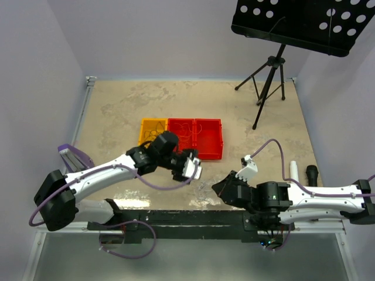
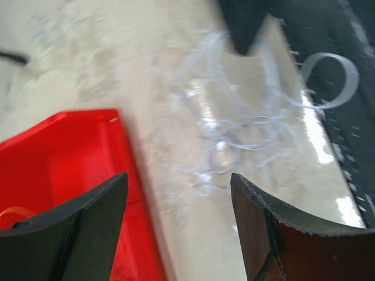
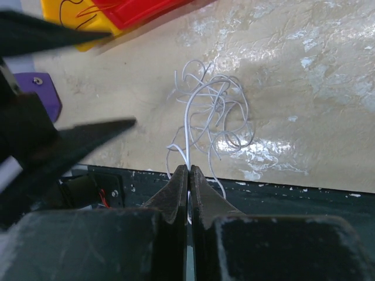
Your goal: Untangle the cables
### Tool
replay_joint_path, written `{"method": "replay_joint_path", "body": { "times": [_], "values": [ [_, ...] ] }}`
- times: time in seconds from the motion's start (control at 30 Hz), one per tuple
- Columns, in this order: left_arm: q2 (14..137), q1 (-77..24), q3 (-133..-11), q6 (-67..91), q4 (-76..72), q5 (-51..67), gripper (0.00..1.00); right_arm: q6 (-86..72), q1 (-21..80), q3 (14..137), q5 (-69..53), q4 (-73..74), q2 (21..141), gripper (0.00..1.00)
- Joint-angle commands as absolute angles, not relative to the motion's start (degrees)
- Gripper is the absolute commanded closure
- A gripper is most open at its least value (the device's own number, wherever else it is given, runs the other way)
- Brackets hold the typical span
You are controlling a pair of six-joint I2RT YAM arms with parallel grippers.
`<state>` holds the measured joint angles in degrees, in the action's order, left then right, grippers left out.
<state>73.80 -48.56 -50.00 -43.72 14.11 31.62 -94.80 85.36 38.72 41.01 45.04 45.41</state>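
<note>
At the near edge of the table (image 1: pixel 117 111), the right gripper (image 3: pixel 188 170) had its two jaws pressed tight together on one thin white strand. That strand ran down into the white cables (image 3: pixel 214 114). They lay in a loose, loopy tangle on the table, just past the dark front edge.

A little farther in, the left gripper (image 2: pixel 177 178) hung over the table between the tangle and the red bins (image 1: pixel 208 139). Its jaws were spread wide apart and had nothing between them.

The two red bins sat in a row with a yellow bin (image 1: pixel 151 129), all side by side and touching. Some thin wires (image 3: pixel 65 10) lay inside the bins.

Far back on the right stood a black music stand (image 1: pixel 304 23) with round holes, up on three thin legs.
</note>
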Motion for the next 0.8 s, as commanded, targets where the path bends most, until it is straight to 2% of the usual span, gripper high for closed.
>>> {"method": "replay_joint_path", "body": {
  "times": [0.0,0.17,0.33,0.37,0.63,0.7,0.77],
  "values": [
    [71.3,-52.2,-45.1,-58.1,15.6,37.9,0.25,-93.8,85.1,43.0,43.6,44.2,45.9,1.00],
    [74.6,-52.6,-48.7,-47.5,10.9,40.9,0.27,-90.5,85.2,45.1,44.6,42.4,43.6,1.00],
    [75.2,-54.0,-50.0,-37.4,7.5,44.6,0.47,-85.5,85.2,47.6,45.4,40.4,42.1,1.00],
    [74.9,-54.5,-50.1,-36.4,7.5,45.3,0.48,-85.3,85.1,48.1,45.6,40.8,42.3,1.00],
    [72.2,-55.8,-52.4,-34.4,11.3,46.2,0.50,-83.6,85.1,49.0,45.8,40.0,45.2,1.00],
    [70.6,-55.8,-53.2,-35.1,14.2,45.6,0.46,-83.7,85.1,49.0,45.8,40.3,45.3,1.00],
    [68.9,-55.7,-54.0,-35.2,17.0,45.1,0.36,-83.8,85.2,49.0,45.8,41.0,45.3,1.00]
  ]
}}
